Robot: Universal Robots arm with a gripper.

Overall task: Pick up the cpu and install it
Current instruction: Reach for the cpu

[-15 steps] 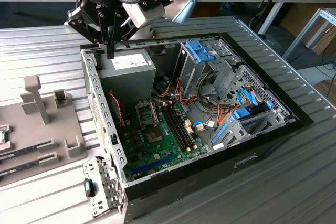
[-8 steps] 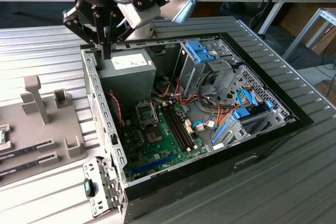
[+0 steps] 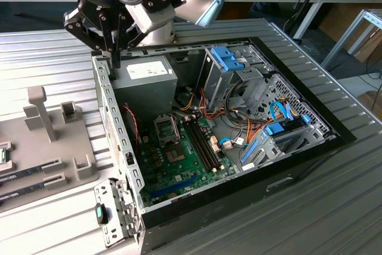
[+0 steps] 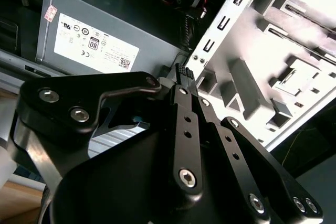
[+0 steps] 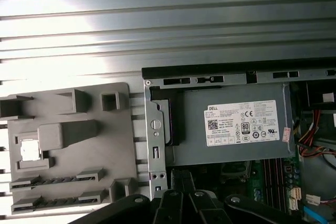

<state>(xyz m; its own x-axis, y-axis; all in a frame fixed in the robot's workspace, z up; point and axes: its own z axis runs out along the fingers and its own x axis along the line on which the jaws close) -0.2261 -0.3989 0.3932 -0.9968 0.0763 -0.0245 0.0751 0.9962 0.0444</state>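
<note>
Closest to the wrist cameras, the gripper (image 4: 182, 74) has its fingers drawn together on nothing, poised over the power supply (image 5: 231, 129) at the case's corner. Beyond the case wall (image 5: 156, 129), well apart, the cpu (image 5: 30, 150) appears to lie flat in a pocket of the grey fixture (image 5: 105, 150). Picking it well likely means opening wide first, centring squarely above, and pinching only its edges.

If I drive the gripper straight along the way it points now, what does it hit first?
Probably the top edge of the computer case wall, beside the power supply. The shut gripper points down right over it. Depth is unclear; it could land on the power supply instead.
</note>
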